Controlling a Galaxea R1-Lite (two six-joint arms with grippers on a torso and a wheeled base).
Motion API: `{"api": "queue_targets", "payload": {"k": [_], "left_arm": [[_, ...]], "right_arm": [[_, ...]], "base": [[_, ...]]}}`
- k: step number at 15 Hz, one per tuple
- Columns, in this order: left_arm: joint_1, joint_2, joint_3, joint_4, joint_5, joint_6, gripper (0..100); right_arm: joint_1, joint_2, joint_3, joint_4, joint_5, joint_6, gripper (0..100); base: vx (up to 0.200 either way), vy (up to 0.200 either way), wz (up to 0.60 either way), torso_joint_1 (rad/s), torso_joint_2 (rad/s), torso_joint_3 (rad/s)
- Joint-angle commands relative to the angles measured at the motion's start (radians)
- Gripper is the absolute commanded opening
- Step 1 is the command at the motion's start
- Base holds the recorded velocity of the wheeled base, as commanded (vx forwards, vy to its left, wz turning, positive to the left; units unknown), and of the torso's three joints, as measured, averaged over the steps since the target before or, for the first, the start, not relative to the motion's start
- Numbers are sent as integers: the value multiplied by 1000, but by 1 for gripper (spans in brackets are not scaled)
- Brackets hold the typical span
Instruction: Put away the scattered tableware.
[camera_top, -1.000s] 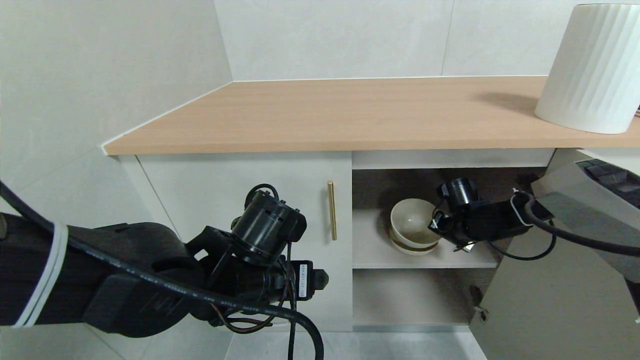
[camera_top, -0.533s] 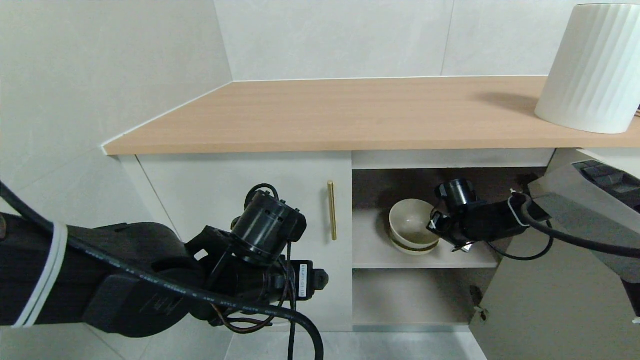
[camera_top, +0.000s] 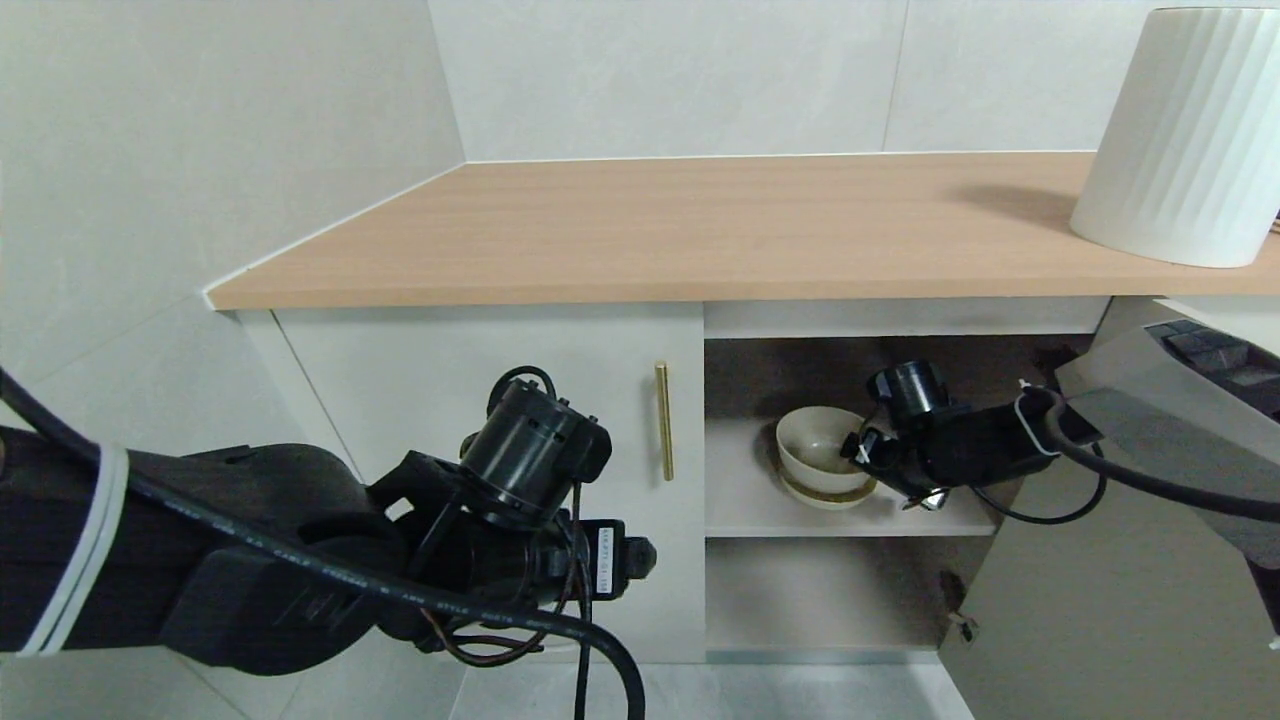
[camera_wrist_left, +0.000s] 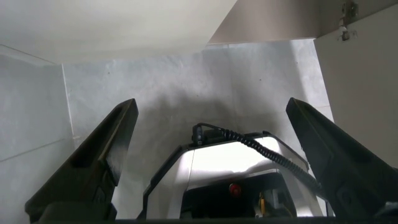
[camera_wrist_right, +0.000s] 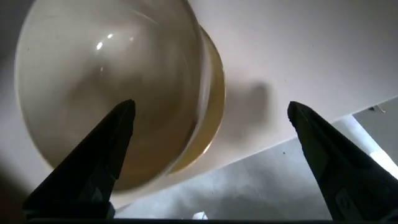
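Cream bowl (camera_top: 818, 452) nested in an olive-rimmed bowl (camera_top: 812, 493) on the upper cabinet shelf (camera_top: 745, 500) | our right gripper (camera_wrist_right: 208, 109) just beside the rim, fingers spread wide, gripping nothing | our left gripper (camera_wrist_left: 210, 106) low before the closed door (camera_top: 480, 370), spread wide, empty

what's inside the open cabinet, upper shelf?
On the white upper shelf, a cream ceramic bowl rests in a second, olive-banded bowl. The open right gripper and its arm cover the shelf's right part.

Black arms (camera_top: 260, 540), looping cables (camera_top: 470, 610), white band (camera_top: 85, 550)
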Motion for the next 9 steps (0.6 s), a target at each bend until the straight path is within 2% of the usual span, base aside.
{"api": "queue_targets", "payload": {"k": [1, 4, 7, 9], "left_arm": [[2, -27, 1, 1, -1, -3, 100], [12, -102, 21, 4, 1, -1, 100], [52, -250, 66, 35, -1, 5, 100], [56, -395, 127, 37, -2, 29, 100]], "right_arm": [[13, -78, 67, 4, 22, -4, 100], [53, -239, 267, 10, 111, -104, 100], [75, -481, 481, 9, 168, -245, 100], [95, -685, 575, 38, 243, -265, 100]], "base": [[0, 0, 0, 0, 0, 0], [0, 0, 0, 0, 0, 0], [0, 0, 0, 0, 0, 0], [0, 0, 0, 0, 0, 0]]}}
